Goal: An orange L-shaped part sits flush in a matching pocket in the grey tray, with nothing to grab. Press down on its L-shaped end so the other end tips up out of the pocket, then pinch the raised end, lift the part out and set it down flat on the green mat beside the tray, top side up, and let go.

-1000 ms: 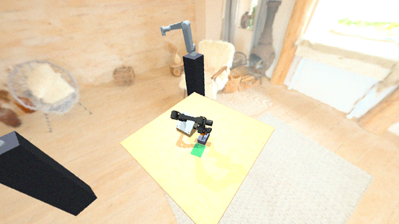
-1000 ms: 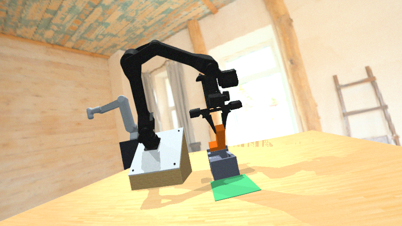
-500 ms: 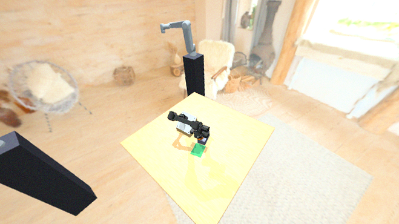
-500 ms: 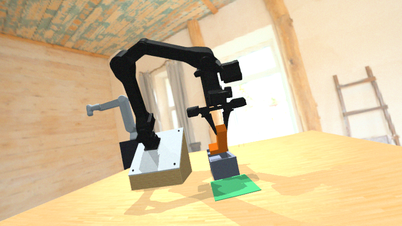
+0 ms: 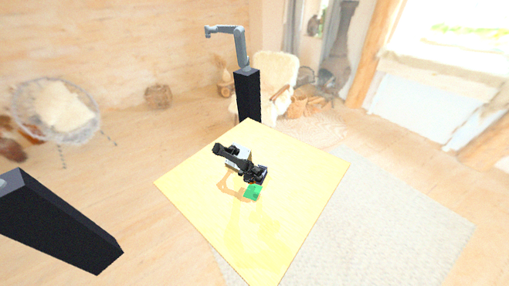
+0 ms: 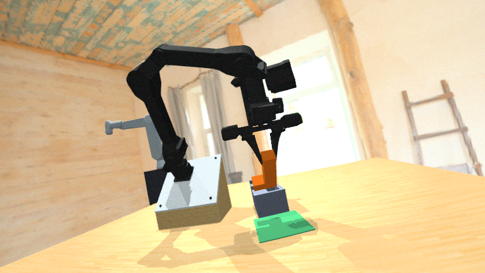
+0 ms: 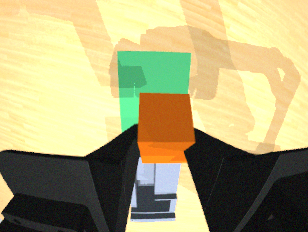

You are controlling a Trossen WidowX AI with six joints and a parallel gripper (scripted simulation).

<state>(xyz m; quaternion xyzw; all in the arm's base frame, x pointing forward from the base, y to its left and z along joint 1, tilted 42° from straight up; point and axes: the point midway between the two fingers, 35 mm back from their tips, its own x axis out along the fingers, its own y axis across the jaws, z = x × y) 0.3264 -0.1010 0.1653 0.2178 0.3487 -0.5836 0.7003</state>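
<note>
below the end effector (image 7: 161,161), only wrist-visible: orange part (image 7: 166,127) over green mat (image 7: 155,75)

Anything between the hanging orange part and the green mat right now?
Only the grey tray near the orange part; the green mat itself is bare, per the exterior view.

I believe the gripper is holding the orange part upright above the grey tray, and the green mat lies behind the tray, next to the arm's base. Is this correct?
Not quite: the green mat lies in front of the grey tray, on the side away from the arm's base, as the exterior view shows. The gripper does hold the orange part upright above the tray.
</note>
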